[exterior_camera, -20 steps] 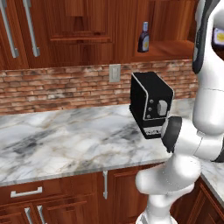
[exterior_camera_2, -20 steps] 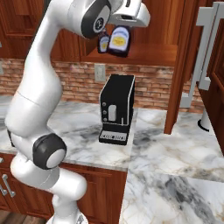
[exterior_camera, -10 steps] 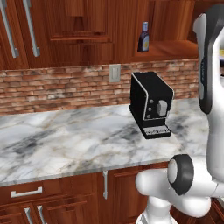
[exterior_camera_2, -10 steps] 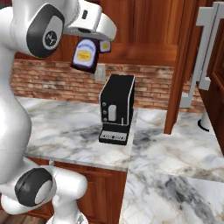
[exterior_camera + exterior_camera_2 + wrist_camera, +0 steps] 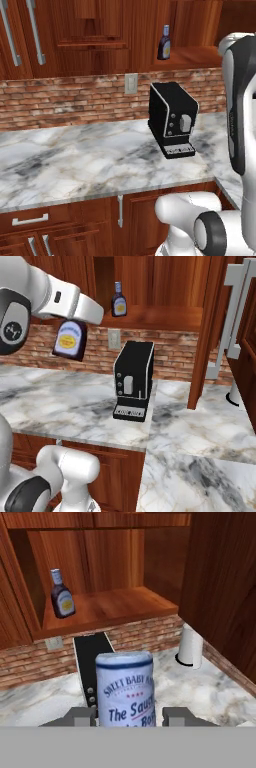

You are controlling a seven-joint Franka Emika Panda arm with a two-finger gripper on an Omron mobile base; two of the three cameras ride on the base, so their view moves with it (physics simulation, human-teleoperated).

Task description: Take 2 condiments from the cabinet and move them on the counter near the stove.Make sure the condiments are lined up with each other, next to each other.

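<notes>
Tool (image 5: pixel 128 714) clamps one sauce bottle (image 5: pixel 70 340), carried high above the tabletop (image 5: pixel 65 406) for clearance past the coffee machine (image 5: pixel 133 380); second bottle (image 5: pixel 118 301) awaits on the cabinet shelf (image 5: pixel 165 318).

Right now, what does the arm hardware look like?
Glossy white rounded arm links with dark grey joint discs, one with a small white mark. In the hand view, the gripper has two small grey finger tips. No cables visible.
</notes>
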